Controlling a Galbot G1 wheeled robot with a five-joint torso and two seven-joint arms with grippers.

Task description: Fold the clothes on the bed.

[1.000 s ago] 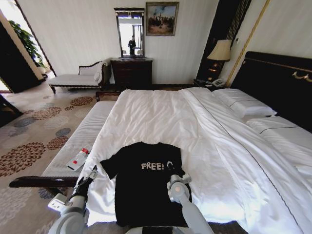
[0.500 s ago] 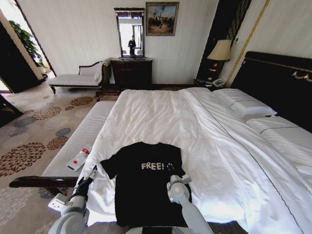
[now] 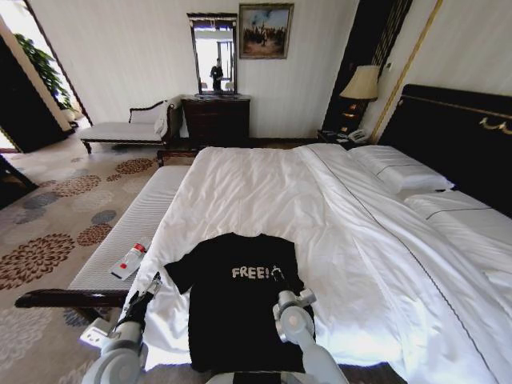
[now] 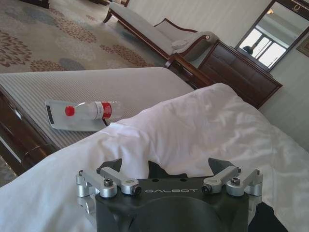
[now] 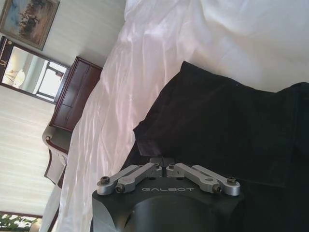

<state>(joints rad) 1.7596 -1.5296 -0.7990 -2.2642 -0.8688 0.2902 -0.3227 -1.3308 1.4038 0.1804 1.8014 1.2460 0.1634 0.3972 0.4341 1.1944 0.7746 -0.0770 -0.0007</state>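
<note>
White bedding covers the bed (image 3: 320, 208), flanked on the left by a striped bench (image 3: 136, 228) bearing a bottle (image 3: 130, 260). Beside the bed's left edge, the left gripper (image 3: 149, 286) holds its fingers spread wide, empty, above the duvet. Just right of them lies the black T-shirt (image 3: 240, 304), flat. The right gripper (image 3: 278, 274) hovers over its chest, fingers closed together, grasping nothing.

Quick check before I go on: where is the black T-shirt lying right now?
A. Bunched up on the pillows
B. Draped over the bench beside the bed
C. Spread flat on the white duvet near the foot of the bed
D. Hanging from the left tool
C: the T-shirt lies flat, lettering up, on the bed, with the right tool over it and the left tool beside its sleeve.
</note>
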